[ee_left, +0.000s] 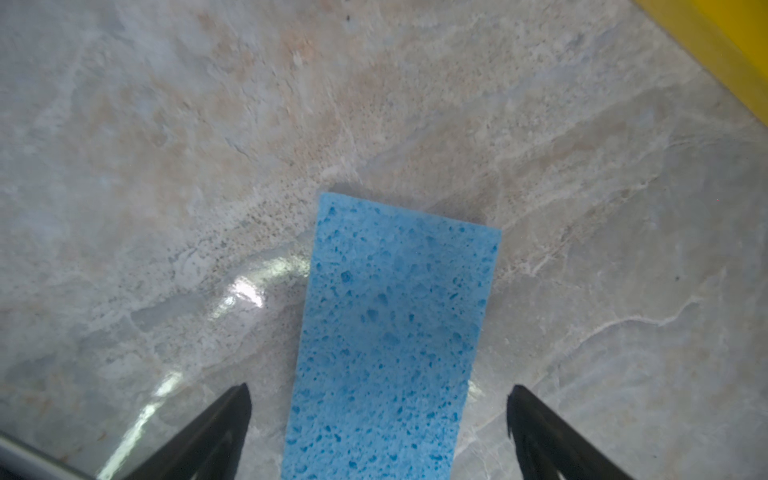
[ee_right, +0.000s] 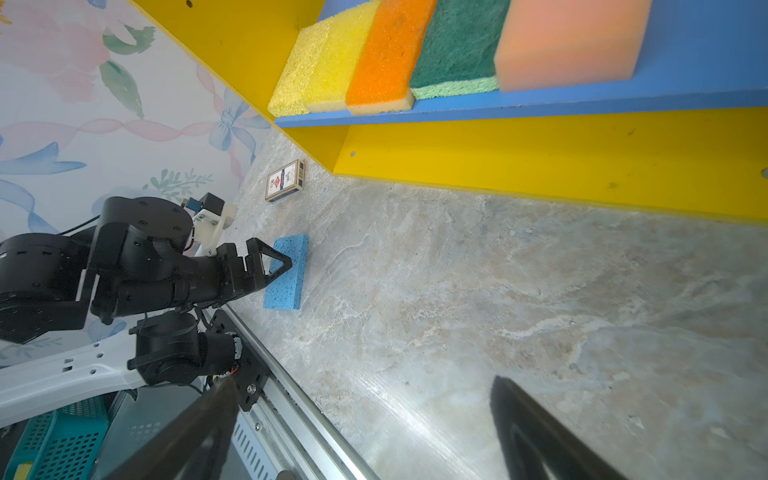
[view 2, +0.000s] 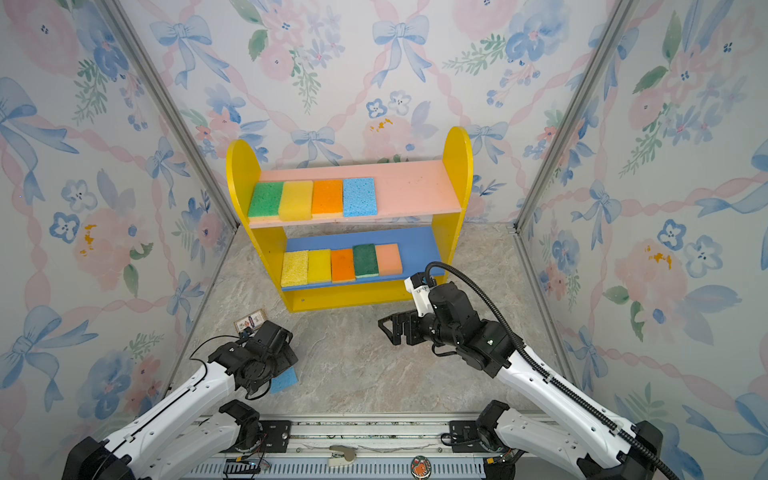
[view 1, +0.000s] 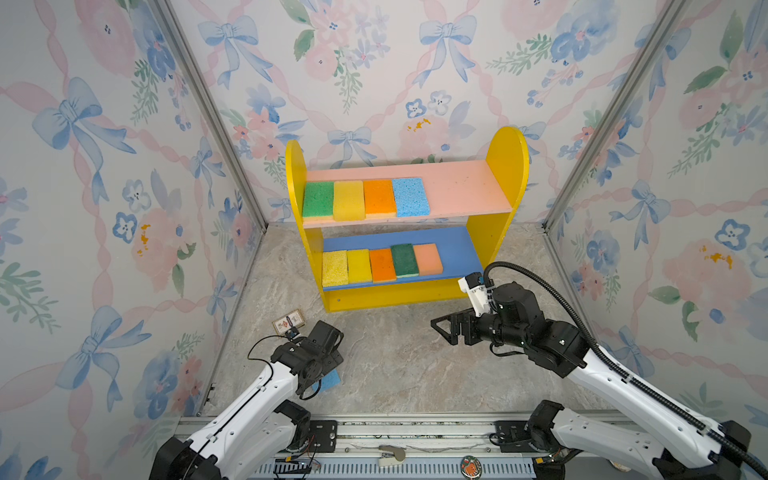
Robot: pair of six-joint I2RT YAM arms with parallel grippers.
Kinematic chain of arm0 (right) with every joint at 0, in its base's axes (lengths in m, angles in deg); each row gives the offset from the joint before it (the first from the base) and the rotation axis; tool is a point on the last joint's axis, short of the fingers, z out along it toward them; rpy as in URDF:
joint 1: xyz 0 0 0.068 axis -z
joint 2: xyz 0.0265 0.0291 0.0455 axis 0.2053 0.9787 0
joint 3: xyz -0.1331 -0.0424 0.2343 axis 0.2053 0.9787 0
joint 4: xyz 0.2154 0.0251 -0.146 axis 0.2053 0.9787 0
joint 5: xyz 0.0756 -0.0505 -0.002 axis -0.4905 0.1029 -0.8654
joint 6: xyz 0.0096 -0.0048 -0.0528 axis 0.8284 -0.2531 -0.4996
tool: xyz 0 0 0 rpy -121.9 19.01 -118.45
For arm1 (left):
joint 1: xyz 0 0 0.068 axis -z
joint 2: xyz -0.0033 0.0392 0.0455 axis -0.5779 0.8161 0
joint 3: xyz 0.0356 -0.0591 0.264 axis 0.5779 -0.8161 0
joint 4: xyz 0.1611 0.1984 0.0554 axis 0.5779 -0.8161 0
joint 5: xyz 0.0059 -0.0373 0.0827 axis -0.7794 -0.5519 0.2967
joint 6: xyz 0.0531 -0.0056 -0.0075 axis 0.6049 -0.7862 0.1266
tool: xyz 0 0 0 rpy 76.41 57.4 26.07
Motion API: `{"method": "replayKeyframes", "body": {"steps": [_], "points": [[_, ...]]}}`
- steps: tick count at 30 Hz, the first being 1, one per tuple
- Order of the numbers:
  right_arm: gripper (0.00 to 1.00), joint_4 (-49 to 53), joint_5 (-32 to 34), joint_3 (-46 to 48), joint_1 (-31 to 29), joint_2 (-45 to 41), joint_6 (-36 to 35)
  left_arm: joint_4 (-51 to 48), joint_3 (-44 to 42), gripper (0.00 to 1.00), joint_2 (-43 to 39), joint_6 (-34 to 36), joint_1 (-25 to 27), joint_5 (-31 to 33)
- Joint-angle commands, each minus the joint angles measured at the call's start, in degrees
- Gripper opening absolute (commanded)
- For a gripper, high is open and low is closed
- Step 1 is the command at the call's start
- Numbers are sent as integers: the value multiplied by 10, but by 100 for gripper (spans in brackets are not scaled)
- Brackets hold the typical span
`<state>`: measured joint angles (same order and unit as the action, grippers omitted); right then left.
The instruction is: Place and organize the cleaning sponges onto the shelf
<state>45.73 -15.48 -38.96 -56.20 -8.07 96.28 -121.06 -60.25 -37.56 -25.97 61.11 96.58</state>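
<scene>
Left gripper [ee_left: 379,388] is closest in the left wrist view: jaws spread wide, nothing pinched, one black finger each side of the light-blue sponge [ee_left: 395,332], w/ gaps both sides. That sponge lies flat on the marble tabletop [view 1: 395,365], front-left, well apart from the shelf [view 1: 505,166]; the other nine are on the boards. Right gripper [view 1: 442,330] is also spread & empty, hanging in front of the shelf's base.

Step in hand, as I read it: grab the last sponge. It's skewed a bit vs. the jaws, so twist the wrist first, then come down so both fingers meet the long edges together. Foam squashes, so close just enough to hold, near the middle, or it'll droop. Lift clear before swinging, and mind the small printed box [view 1: 288,321] just beside the arm. Best slot is prob. the bare part of the pink upper board [view 1: 461,187], right of the blue sponge on top [view 1: 410,197]. Your right arm should be out of the path.
</scene>
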Motion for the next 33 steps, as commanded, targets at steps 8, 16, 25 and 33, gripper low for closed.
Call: {"method": "replayKeyframes", "body": {"steps": [8,16,25,33], "points": [[97,-19,25,28,-24,-39,9,60,-19,98,98,31,-4,-62],[97,-2,36,12,-25,-52,6,101,-18,90,129,56,-4,-91],[97,1,47,20,-25,-56,23,122,5,75,100,93,10,-127],[97,39,44,20,-24,-42,29,238,55,77,134,75,162,-177]]}}
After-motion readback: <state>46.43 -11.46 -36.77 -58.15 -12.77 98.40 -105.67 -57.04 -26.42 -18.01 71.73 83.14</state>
